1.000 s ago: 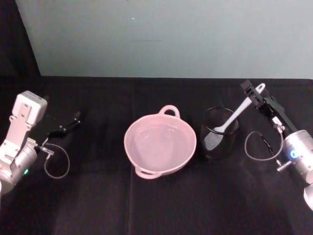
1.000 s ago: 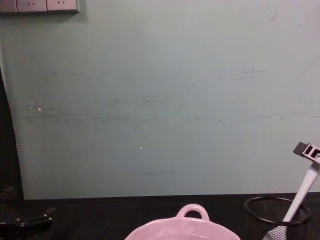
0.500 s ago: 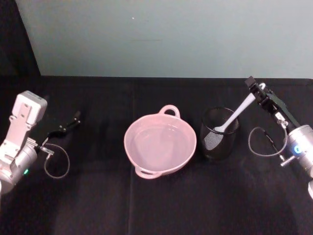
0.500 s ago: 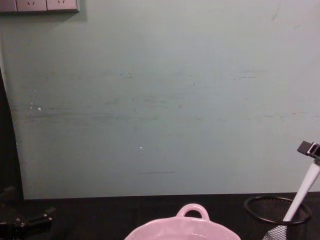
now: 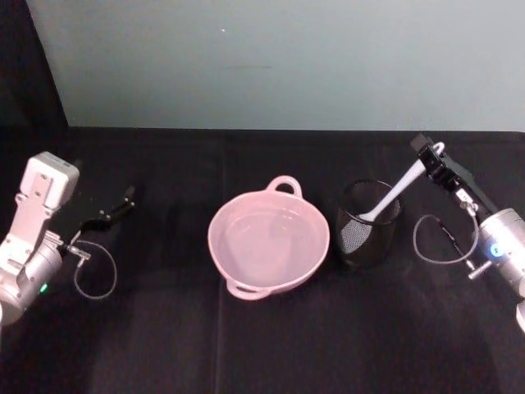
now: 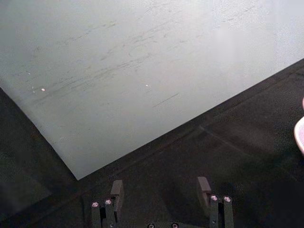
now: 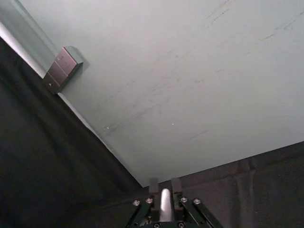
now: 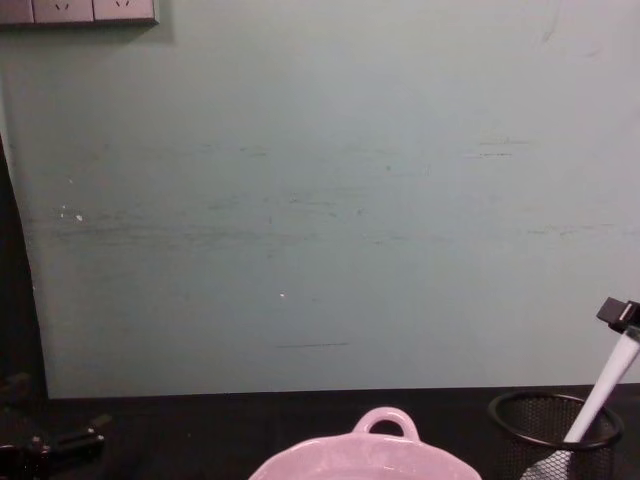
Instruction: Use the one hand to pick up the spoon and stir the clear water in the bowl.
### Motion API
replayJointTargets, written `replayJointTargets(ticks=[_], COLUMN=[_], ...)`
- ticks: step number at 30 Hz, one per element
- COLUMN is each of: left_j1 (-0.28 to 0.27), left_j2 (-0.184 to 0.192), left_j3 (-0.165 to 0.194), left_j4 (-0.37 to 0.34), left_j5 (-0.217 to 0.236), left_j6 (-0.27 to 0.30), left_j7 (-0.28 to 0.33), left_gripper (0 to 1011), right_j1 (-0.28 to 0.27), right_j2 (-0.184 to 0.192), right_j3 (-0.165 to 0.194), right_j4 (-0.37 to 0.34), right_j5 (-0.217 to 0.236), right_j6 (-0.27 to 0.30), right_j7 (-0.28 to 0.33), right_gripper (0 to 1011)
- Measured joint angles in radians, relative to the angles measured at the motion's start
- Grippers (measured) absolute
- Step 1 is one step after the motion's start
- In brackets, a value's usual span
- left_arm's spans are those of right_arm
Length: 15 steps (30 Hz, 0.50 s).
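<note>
The pale pink bowl (image 5: 305, 264) (image 8: 400, 462) sits mid-table with clear water (image 5: 267, 238) in it. To its right stands a black mesh cup (image 5: 369, 242) (image 8: 520, 435). The white spoon (image 5: 392, 195) (image 8: 605, 390) leans in that cup, blade down and handle up to the right. My right gripper (image 5: 426, 153) (image 8: 622, 312) (image 7: 164, 183) is shut on the top of the spoon's handle (image 7: 165, 202), above and right of the cup. My left gripper (image 5: 119, 205) (image 6: 160, 186) rests open over the table at the far left, holding nothing.
Black cloth covers the table (image 5: 262, 345), with a pale green wall (image 8: 320, 200) behind it. A cable loop (image 5: 94, 275) hangs by the left wrist and another (image 5: 435, 242) by the right wrist. A wall socket plate (image 8: 80, 10) is at the upper left.
The right gripper has shifted slightly to the right and sunk a little with the spoon's handle. The spoon's blade stays in the mesh cup. The left arm is still.
</note>
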Motion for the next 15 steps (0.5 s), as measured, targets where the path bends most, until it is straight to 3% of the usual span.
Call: replayJointTargets(ticks=[4, 9, 15], left_j1=[0.000, 0.000, 0.000], left_j2=[0.000, 0.000, 0.000], left_j3=[0.000, 0.000, 0.000], left_j4=[0.000, 0.000, 0.000], left_j5=[0.000, 0.000, 0.000], left_j6=[0.000, 0.000, 0.000], left_j7=[0.000, 0.000, 0.000], left_gripper=[1011, 1011, 1011], right_j1=[0.002, 0.001, -0.007], right_j2=[0.004, 0.017, 0.054], right_j3=[-0.005, -0.014, -0.034], right_j4=[0.000, -0.019, -0.091], right_j5=[-0.003, -0.025, -0.106], right_j6=[-0.003, -0.014, -0.030], right_j7=[0.003, 0.000, -0.025], right_gripper=[111, 109, 109])
